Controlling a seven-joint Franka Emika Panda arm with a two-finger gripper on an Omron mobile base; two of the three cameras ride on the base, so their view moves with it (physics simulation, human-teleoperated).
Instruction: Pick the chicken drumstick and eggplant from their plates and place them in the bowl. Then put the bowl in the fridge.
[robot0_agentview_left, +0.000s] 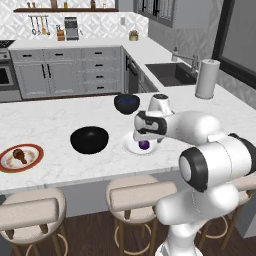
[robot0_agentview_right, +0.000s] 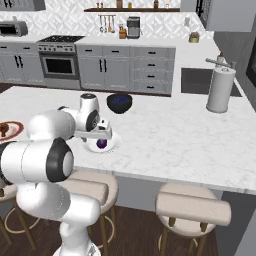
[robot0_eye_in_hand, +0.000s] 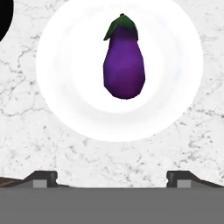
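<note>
Partly, the arm hides the white plate (robot0_agentview_left: 131, 145); eggplant (robot0_eye_in_hand: 124, 65) lies there on the plate, pincer (robot0_eye_in_hand: 112, 178) wide.

No text, label, brand, number or sign can be read anywhere in these views; the appliances and jars along the back wall are too small and blurred to show any lettering.

You are getting two base cameras looking forward and down from behind the arm, left and right, both taking in the marble counter (robot0_agentview_left: 75, 165) and white plate (robot0_agentview_left: 131, 145). The hand camera is looking straight down, close above that plate (robot0_eye_in_hand: 57, 96), just ahead of the jaws.
</note>
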